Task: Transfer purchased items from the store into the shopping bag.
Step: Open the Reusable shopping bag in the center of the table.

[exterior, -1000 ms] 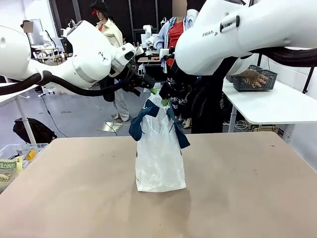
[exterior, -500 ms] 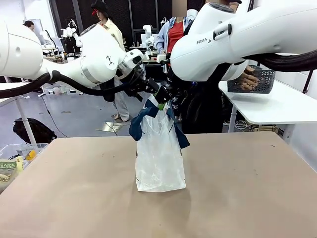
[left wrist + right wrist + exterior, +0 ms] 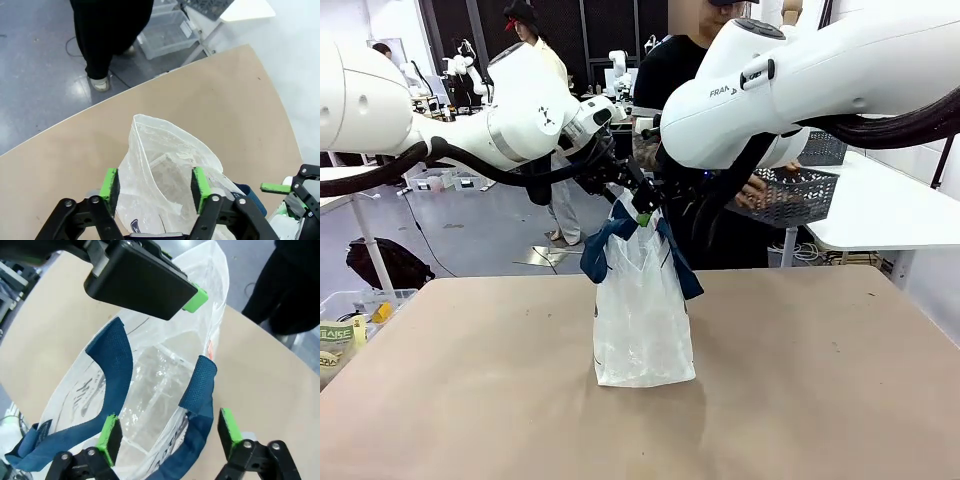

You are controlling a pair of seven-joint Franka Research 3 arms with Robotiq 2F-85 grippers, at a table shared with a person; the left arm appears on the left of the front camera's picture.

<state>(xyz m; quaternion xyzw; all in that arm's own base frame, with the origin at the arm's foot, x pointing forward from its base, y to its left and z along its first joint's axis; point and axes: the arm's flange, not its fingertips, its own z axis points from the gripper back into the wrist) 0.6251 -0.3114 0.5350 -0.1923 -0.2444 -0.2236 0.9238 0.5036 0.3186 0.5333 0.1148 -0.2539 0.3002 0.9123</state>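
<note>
The shopping bag (image 3: 642,305) stands upright mid-table, translucent white with navy handles (image 3: 595,250). Both grippers hover at its mouth. My left gripper (image 3: 623,192) is open, and its green pads (image 3: 109,183) straddle the bag's upper rim (image 3: 165,165). Open as well, my right gripper (image 3: 647,214) spans the mouth, with a navy handle (image 3: 201,385) between its fingers (image 3: 110,432). The inside of the bag (image 3: 150,390) looks bare. Behind the right arm a person carries the store basket (image 3: 802,188) in both hands. Its items cannot be made out.
A white side table (image 3: 890,215) stands at the far right. To the left of the table are a clear bin with packets (image 3: 348,322) and a black bag on the floor (image 3: 386,262). The person's legs (image 3: 110,35) stand by the far edge.
The person lifted the basket off the side table and carried it left, behind my right arm. Both grippers edged slightly lower at the bag's mouth.
</note>
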